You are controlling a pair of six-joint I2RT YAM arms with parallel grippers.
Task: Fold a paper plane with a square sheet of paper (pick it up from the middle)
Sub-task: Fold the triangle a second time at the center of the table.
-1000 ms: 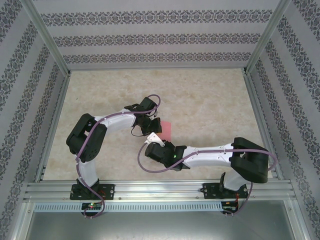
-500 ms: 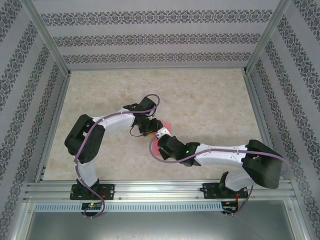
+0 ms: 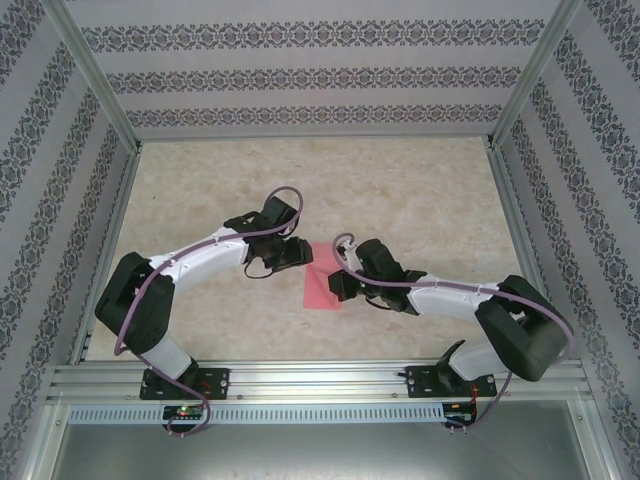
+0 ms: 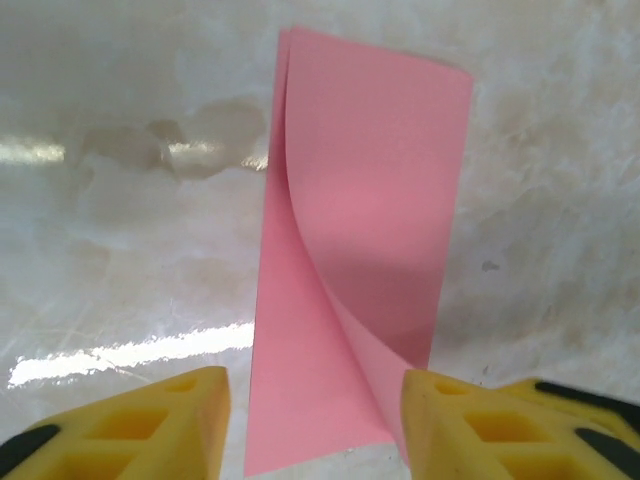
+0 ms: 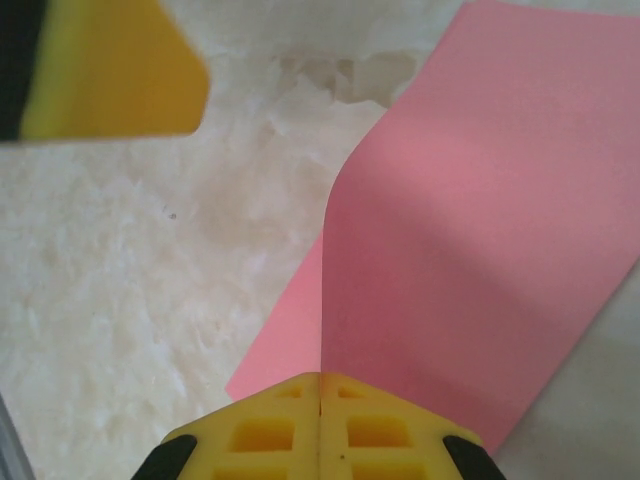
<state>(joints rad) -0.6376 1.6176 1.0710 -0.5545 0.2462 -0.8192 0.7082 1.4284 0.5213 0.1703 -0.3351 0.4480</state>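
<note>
The square sheet of paper (image 3: 320, 292) lies on the table folded over itself, a pink strip with two layers. In the left wrist view the upper layer of the paper (image 4: 370, 200) curls up off the lower one toward the right finger (image 4: 470, 425). My left gripper (image 4: 315, 400) is open at the strip's near end, one yellow finger on each side. My right gripper (image 5: 320, 385) is shut on the lifted upper layer of the paper (image 5: 470, 250), whose edge runs straight into the seam between the jaws. From above, the left gripper (image 3: 300, 256) and the right gripper (image 3: 340, 285) flank the sheet.
The marble-patterned table (image 3: 420, 190) is walled by patterned panels with metal posts (image 3: 95, 75) at the back corners. A metal rail (image 3: 320, 378) runs along the near edge. One of the left gripper's fingers (image 5: 100, 70) shows at the right wrist view's top left.
The left gripper has opened and drawn back to the left of the sheet. The right gripper closed on the paper's upper layer and swung to the sheet's right side, uncovering more of the pink strip.
</note>
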